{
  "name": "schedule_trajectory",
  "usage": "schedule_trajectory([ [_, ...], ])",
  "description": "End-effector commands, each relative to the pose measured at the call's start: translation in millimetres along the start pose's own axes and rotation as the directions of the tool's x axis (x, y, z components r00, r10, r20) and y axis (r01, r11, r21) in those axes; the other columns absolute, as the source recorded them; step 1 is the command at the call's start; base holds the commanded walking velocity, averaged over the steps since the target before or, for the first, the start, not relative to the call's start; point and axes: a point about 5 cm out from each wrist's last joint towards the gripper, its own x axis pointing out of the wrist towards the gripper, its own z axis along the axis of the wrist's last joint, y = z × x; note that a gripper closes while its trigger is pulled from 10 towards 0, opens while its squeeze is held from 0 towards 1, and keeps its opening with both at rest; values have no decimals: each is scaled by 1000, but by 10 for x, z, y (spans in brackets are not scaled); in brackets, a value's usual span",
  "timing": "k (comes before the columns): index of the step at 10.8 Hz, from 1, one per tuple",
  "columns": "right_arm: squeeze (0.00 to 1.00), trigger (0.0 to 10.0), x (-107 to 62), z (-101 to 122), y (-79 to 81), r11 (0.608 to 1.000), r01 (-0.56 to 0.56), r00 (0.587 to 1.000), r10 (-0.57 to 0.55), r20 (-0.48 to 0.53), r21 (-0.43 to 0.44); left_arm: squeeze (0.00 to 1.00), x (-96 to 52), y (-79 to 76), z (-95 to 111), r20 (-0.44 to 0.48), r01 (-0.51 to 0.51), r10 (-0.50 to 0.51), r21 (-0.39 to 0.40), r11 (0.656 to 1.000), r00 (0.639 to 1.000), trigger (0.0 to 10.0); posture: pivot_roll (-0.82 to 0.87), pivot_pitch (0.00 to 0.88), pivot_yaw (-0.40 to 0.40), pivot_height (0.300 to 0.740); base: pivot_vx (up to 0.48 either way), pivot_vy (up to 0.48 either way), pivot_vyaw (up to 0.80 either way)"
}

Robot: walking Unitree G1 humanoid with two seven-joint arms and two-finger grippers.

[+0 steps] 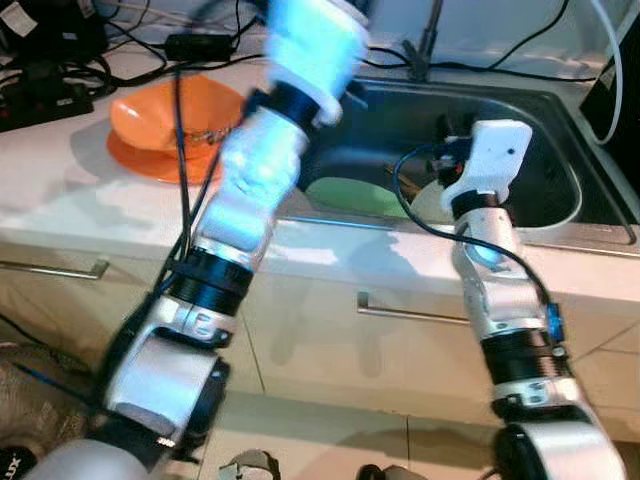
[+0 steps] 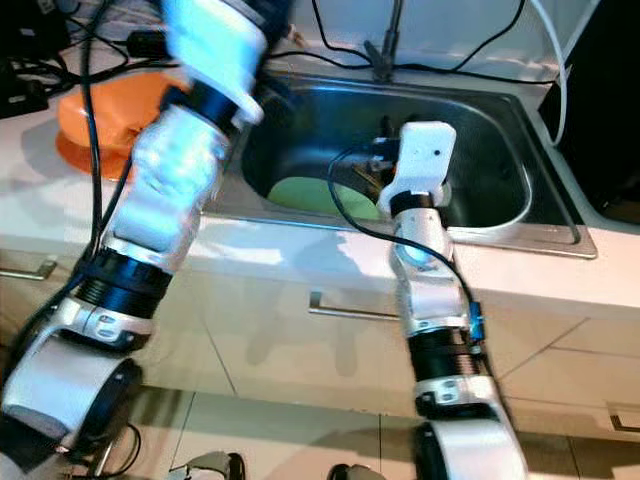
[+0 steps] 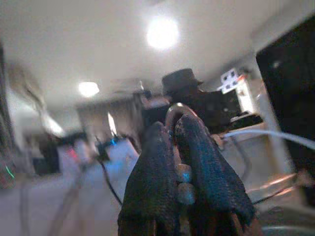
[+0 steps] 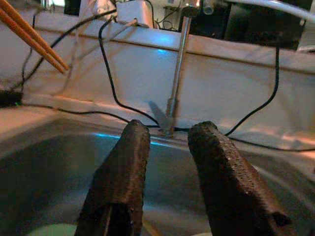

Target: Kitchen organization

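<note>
My left arm (image 1: 260, 170) is raised steeply above the counter, blurred, its hand beyond the top of the picture. In the left wrist view the left gripper (image 3: 172, 130) points up at the ceiling, shut on a thin silver utensil (image 3: 178, 110) with a rounded end. The right arm (image 1: 490, 250) reaches over the steel sink (image 1: 560, 150). My right gripper (image 4: 170, 130) hangs open above the basin with nothing between its fingers, facing the faucet (image 4: 177, 64). A green plate (image 1: 350, 195) lies in the sink. An orange bowl (image 1: 170, 115) sits on an orange plate on the counter to the left.
Black cables (image 1: 200, 45) and a power strip (image 1: 40, 100) lie along the back of the counter. Wooden chopsticks (image 4: 29, 34) stick into the right wrist view. A pale dish (image 1: 432, 200) lies beside the green plate. Cabinet doors with metal handles (image 1: 400, 312) stand below.
</note>
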Motion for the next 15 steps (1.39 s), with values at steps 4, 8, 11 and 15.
schedule_trajectory([
  [4, 1000, 10000, -47, -7, 165, 947, -103, 992, 121, 42, -304, 0, -152, 105, -114, -77, -6, -18, -300, 954, 997, 10000, 71, 82, -16, 740, 0, 0, 0],
  [8, 1000, 10000, -71, -1, 294, 935, -155, 982, 180, 50, -318, 0, -186, 37, -67, -62, 55, -87, -400, 915, 994, 10000, 67, 65, -14, 740, 0, 0, 0],
  [11, 0, 10000, -66, -4, 311, 932, -158, 982, 184, 48, -325, 0, -210, -16, -79, -81, 92, -141, -438, 894, 987, 10000, 72, 52, -11, 740, 0, 0, 0],
  [15, 0, 10000, -66, 3, 355, 932, -164, 980, 192, 55, -323, 0, -266, -138, -127, -113, 141, -214, -455, 879, 970, 10000, 76, 46, -9, 740, 0, 0, 0],
])
